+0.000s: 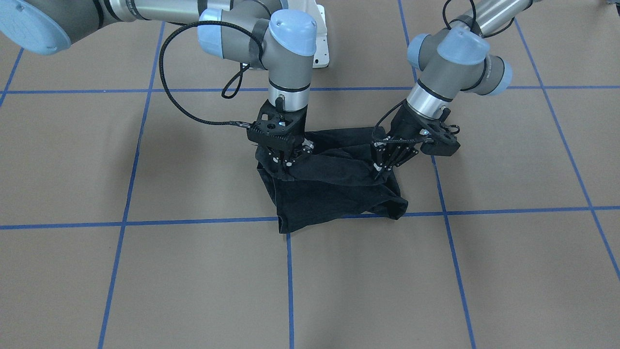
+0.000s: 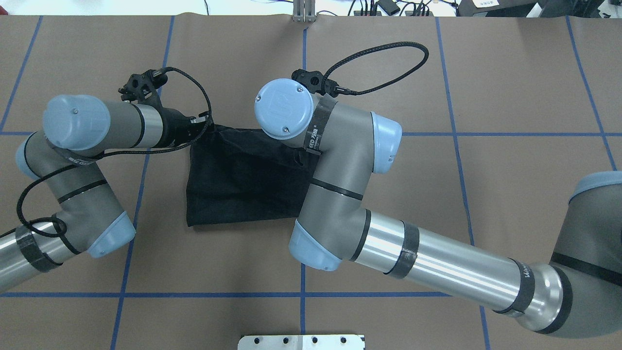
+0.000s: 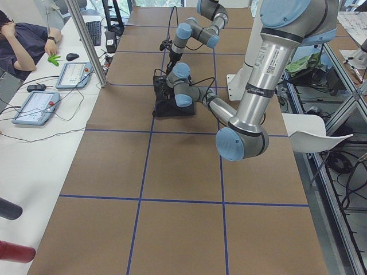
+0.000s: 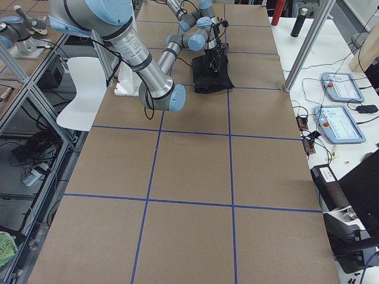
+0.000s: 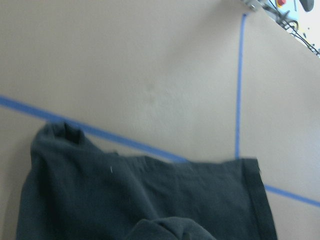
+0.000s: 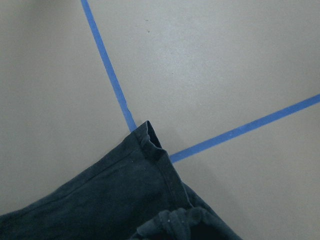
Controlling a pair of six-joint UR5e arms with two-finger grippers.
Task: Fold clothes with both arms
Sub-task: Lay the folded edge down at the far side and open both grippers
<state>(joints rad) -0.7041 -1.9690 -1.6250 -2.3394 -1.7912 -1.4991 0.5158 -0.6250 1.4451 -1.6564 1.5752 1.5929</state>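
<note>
The black T-shirt [image 1: 334, 191] lies bunched and folded on the brown table, plain black side up, with its logo hidden. It also shows in the overhead view [image 2: 243, 180], left wrist view [image 5: 150, 200] and right wrist view [image 6: 110, 200]. My left gripper [image 1: 381, 170] is shut on the shirt's upper layer at its edge on the view's right and holds it slightly raised. My right gripper [image 1: 286, 170] is shut on the same layer on the view's left. In the overhead view the left gripper [image 2: 197, 129] is at the shirt's far left corner; the right one is hidden under its wrist.
Blue tape lines [image 1: 193, 222] grid the table. The white pedestal base [image 1: 320, 48] stands behind the shirt. Control tablets [image 3: 37, 106] and cables lie on a side bench with a seated person [image 3: 20, 40]. A white metal plate [image 2: 301, 342] sits at the near table edge.
</note>
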